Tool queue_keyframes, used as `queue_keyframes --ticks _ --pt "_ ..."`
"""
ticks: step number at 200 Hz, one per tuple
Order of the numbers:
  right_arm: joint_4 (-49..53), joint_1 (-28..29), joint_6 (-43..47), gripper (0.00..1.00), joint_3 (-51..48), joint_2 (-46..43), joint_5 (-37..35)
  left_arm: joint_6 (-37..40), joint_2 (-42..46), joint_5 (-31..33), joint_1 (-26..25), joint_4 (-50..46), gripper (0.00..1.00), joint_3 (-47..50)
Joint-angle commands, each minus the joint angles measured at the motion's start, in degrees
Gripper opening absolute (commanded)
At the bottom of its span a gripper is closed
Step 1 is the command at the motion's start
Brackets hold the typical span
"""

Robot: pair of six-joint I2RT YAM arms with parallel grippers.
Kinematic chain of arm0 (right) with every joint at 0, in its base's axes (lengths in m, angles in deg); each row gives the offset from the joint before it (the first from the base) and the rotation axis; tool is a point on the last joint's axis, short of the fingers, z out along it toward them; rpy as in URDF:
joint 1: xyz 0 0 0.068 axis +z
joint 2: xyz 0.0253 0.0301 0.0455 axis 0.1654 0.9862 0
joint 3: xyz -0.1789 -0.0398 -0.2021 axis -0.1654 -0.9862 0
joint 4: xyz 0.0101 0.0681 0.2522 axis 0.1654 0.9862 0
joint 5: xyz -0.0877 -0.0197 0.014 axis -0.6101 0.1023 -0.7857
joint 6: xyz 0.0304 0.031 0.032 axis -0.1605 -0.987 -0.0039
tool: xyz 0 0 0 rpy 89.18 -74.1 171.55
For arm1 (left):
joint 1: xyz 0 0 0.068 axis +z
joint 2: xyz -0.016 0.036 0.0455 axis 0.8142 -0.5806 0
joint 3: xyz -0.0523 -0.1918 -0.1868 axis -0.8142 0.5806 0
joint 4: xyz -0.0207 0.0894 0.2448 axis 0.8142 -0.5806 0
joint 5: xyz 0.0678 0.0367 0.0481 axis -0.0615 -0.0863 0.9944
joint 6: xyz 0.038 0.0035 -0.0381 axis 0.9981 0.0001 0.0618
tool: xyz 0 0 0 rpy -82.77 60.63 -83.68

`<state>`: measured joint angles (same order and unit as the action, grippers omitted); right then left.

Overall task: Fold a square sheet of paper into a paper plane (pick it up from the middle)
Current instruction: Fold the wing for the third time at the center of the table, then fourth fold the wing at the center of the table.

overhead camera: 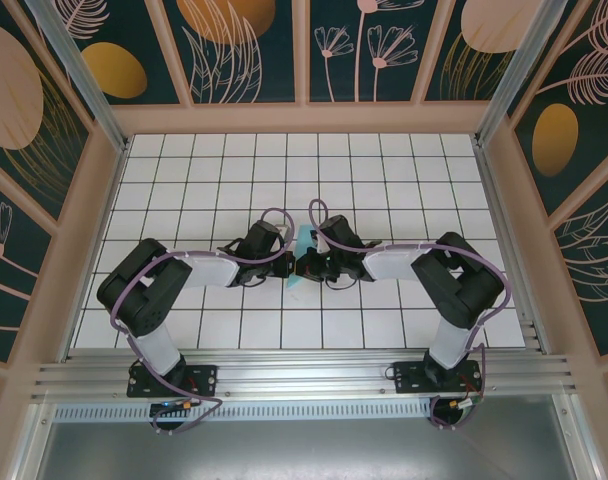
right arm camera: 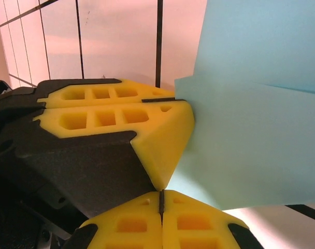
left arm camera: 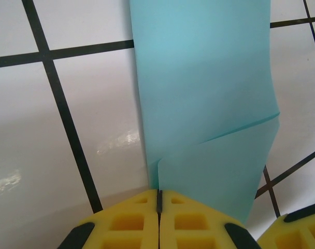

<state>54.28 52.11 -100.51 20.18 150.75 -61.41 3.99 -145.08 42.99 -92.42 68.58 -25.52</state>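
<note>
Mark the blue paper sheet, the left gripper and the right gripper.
blue paper sheet [left arm camera: 209, 93], left wrist view, on its flat upper panel.
left gripper [left arm camera: 159, 196], left wrist view, between its shut yellow fingertips.
right gripper [right arm camera: 161, 198], right wrist view, between its shut yellow fingertips.

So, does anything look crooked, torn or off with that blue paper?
Nothing torn or spilled. The blue paper looks slightly askew: in the left wrist view its folded flap has a slanted edge that doesn't line up with the sheet's sides. The left gripper pinches it shut, so this may be just mid-fold.
</note>
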Motion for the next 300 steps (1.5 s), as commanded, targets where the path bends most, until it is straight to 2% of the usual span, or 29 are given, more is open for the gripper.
queue_keyframes --ticks 1,55,84,109,141,184,300 --pt "-5.64 1.77 -1.68 0.07 -0.8 2.42 2.53 -0.04 -2.42 0.9 0.29 -1.06 0.07 -0.37" --pt "-5.52 1.62 -3.82 0.04 -5.41 -3.2 -3.66 -3.42 -3.46 -1.51 0.64 0.85 0.06 0.15" --pt "-9.44 1.43 -7.46 0.04 -10.88 -8.21 -6.34 -5.99 -3.46 -3.68 0.91 3.26 0.07 1.14" --pt "-11.26 1.44 -9.15 0.04 -13.59 -10.68 -6.72 -9.97 -3.85 -7.17 0.91 7.07 0.07 2.24" --pt "-15.28 1.71 -12.15 0.05 -16.21 -12.42 -6.67 -13.86 -3.95 -8.59 0.86 9.7 0.08 2.84" --pt "-21.09 3.08 -14.95 0.04 -15.32 -9.06 -5.99 -14.26 -4.36 -8.5 0.9 9.89 0.08 2.31" --pt "-18.32 4.52 -13.83 0.04 -8.2 0.02 -5.82 -11.45 -4.81 -7.89 0.84 7.59 0.08 1.35"
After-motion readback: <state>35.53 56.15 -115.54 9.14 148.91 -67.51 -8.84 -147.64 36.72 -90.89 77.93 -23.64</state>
